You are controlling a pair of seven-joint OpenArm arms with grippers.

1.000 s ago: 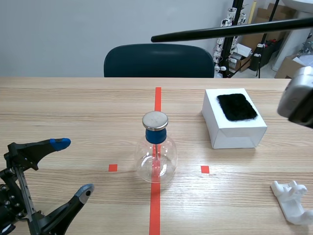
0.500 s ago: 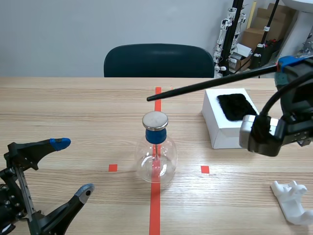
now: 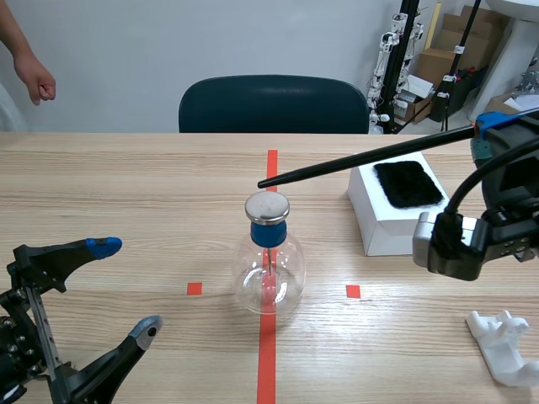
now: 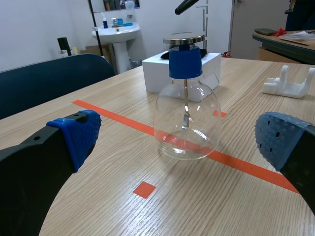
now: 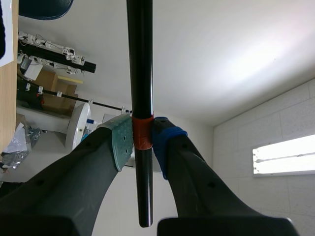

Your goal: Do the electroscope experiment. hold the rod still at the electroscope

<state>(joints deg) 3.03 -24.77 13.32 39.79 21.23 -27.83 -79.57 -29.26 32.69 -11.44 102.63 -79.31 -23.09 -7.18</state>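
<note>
The electroscope [image 3: 269, 257] is a clear glass flask with a blue stopper and a round metal cap, standing on the red centre line; it also shows ahead of my left gripper [image 4: 182, 105]. A long black rod [image 3: 362, 157] slants down from the right, its tip hovering just above the metal cap without visibly touching. My right gripper [image 3: 484, 126] is shut on the rod; in the right wrist view the rod [image 5: 140, 73] is pinched between the pads at an orange band. My left gripper [image 3: 126, 290] stays open low at the left, holding nothing.
A white box [image 3: 402, 210] topped with a black fur patch [image 3: 408, 183] sits right of the flask. A white plastic rod stand [image 3: 505, 345] lies at the front right. A dark chair [image 3: 274, 105] stands behind the table. A person's hand [image 3: 34, 80] shows at the far left.
The right arm came down into view and lowered the rod, bringing its tip from high above to just over the flask's metal cap. A person's hand appeared at the far left.
</note>
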